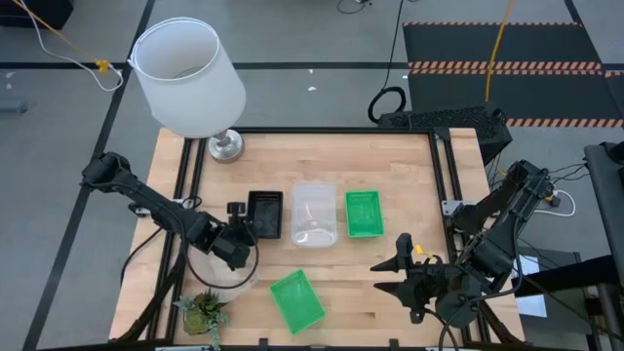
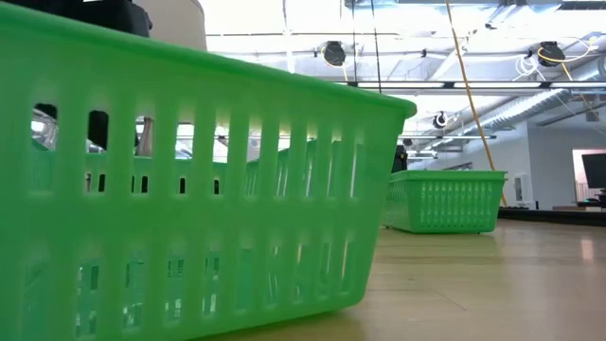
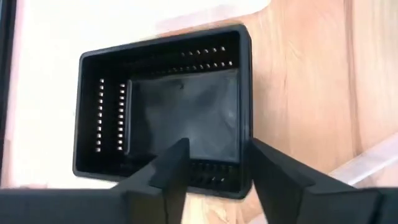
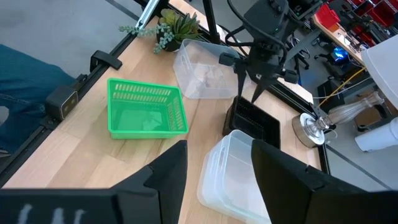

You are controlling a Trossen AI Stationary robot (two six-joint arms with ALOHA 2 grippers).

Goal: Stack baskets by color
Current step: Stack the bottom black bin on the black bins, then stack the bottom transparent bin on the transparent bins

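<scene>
Wood-plank table point(image 1: 390, 244), dark frame rails along its edges; grey floor around it, hazard-striped mat at 1 o'clock beyond the table.

Near edge: loose green basket point(image 1: 296, 299) at 6 o'clock, tilted. Small plant point(image 1: 204, 310) at 7 o'clock, with a lone clear basket point(image 4: 200, 70) just beside it.

Right gripper point(image 1: 402, 276) at 5 o'clock, above the table, fingers apart, holding nothing.

Left gripper point(image 1: 237, 222) at 8 o'clock. Jaws apart, straddling the near wall of the black basket point(image 1: 265, 213); one finger point(image 3: 166, 177) inside it, the other outside. Can't tell if they touch the wall.

Mid-table row: black basket, clear stack point(image 1: 314, 214) touching or just beside it, second green basket point(image 1: 364, 213) just beside that.

Far edge: white lamp point(image 1: 188, 78) at 11 o'clock.
</scene>
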